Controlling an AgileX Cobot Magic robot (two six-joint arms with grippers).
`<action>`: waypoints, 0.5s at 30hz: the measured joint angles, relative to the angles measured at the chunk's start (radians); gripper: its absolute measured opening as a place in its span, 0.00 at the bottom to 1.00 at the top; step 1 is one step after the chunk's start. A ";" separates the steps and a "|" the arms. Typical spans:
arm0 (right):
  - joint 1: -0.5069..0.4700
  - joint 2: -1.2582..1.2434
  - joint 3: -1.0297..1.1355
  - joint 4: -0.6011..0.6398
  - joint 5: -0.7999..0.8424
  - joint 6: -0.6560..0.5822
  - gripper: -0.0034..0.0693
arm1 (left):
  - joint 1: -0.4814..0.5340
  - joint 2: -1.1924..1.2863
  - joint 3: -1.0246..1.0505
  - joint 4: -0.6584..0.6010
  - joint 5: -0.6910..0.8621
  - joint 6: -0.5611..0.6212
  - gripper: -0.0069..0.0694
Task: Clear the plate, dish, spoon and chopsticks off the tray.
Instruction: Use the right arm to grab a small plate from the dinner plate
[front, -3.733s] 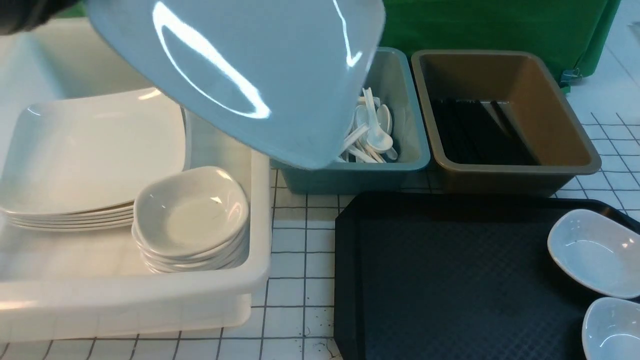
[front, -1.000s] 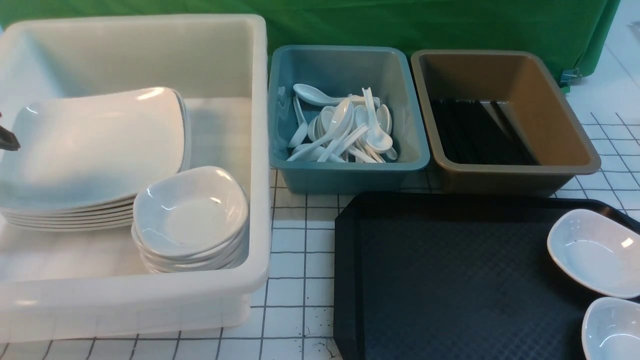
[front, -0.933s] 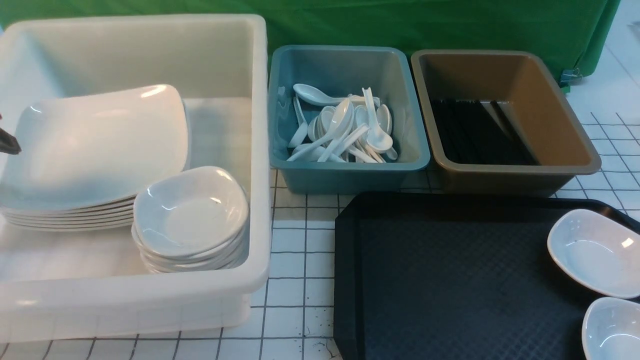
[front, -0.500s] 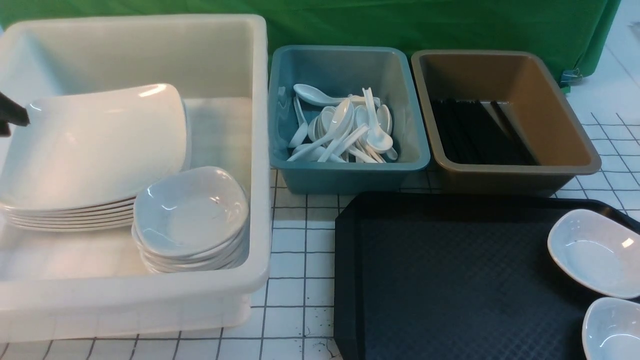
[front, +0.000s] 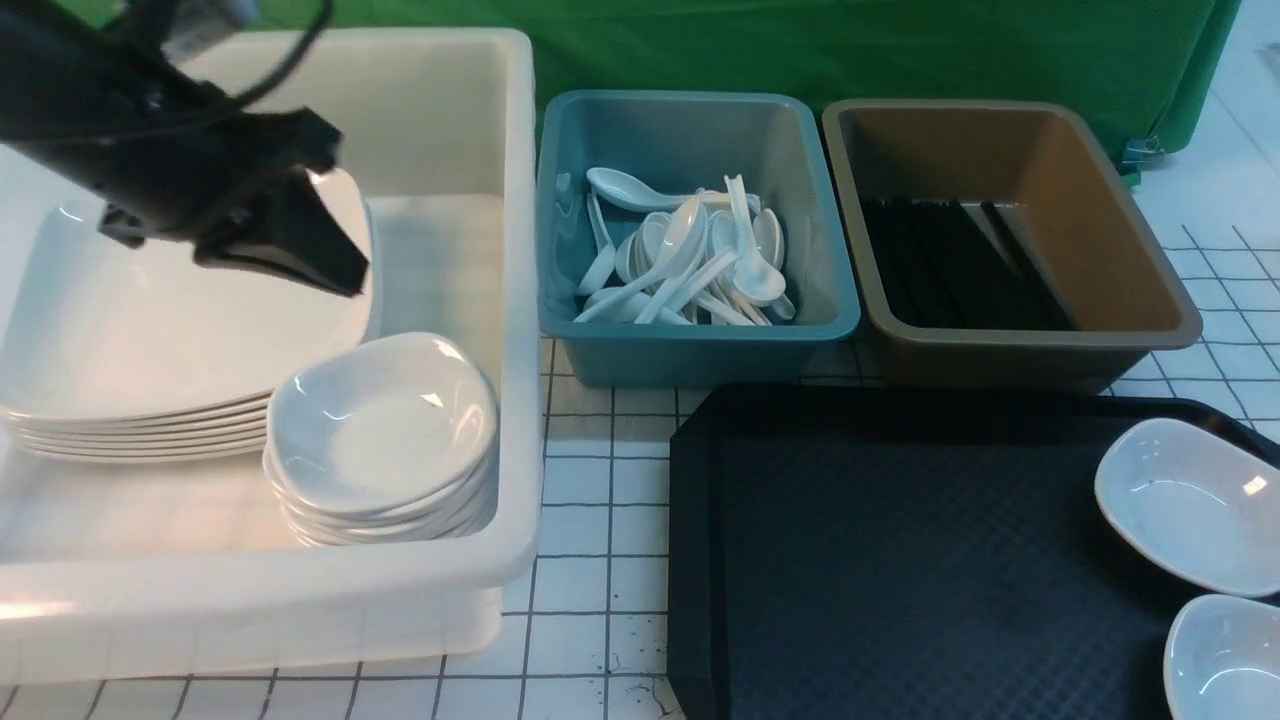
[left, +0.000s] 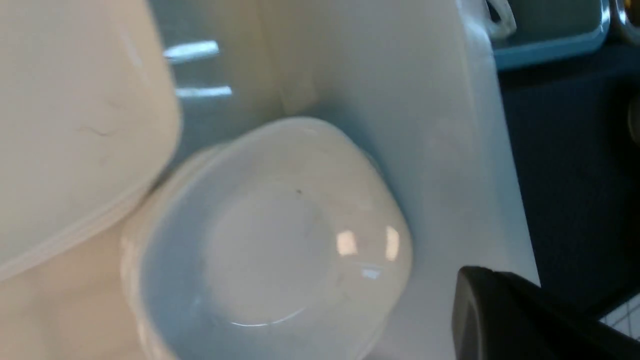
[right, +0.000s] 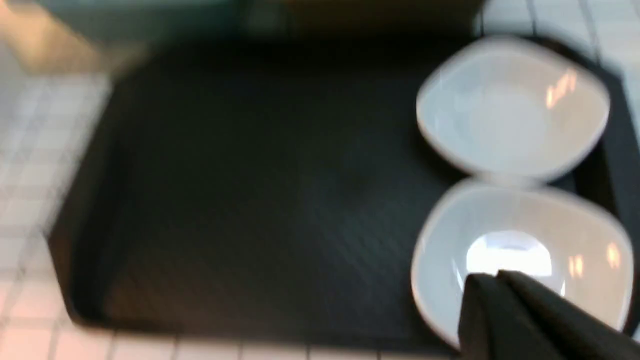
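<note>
The black tray (front: 900, 560) holds two small white dishes at its right end, one farther (front: 1185, 505) and one nearer (front: 1230, 655). My right gripper (right: 487, 282) is shut and empty, hovering over the nearer dish (right: 575, 235); the farther dish (right: 510, 105) lies beyond it on the tray (right: 250, 175). The large white plate (front: 170, 320) lies on top of a stack in the white bin (front: 300, 590). My left gripper (front: 345, 280) hangs shut and empty above that plate's right edge. In the left wrist view it (left: 470, 295) is beside a dish stack (left: 270, 240).
A stack of small dishes (front: 380, 430) sits in the white bin's near right corner. A teal tub (front: 700, 350) holds several white spoons (front: 690, 265). A brown tub (front: 1020, 350) holds black chopsticks (front: 950, 265). All stand on a gridded white tabletop (front: 590, 560).
The left arm has swung from the frame's left edge down and right over the bin, and its jaws have shut. The plate released earlier rests on the stack. The tray's dishes have not moved.
</note>
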 joint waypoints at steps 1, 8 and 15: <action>0.000 0.077 0.000 0.010 0.035 0.000 0.05 | -0.039 0.000 0.000 0.030 0.002 -0.002 0.09; 0.000 0.465 -0.002 0.114 0.032 -0.032 0.31 | -0.073 0.000 0.000 0.085 0.005 -0.013 0.09; 0.000 0.794 -0.038 0.088 -0.025 -0.061 0.59 | -0.072 0.000 0.000 0.106 0.004 -0.015 0.09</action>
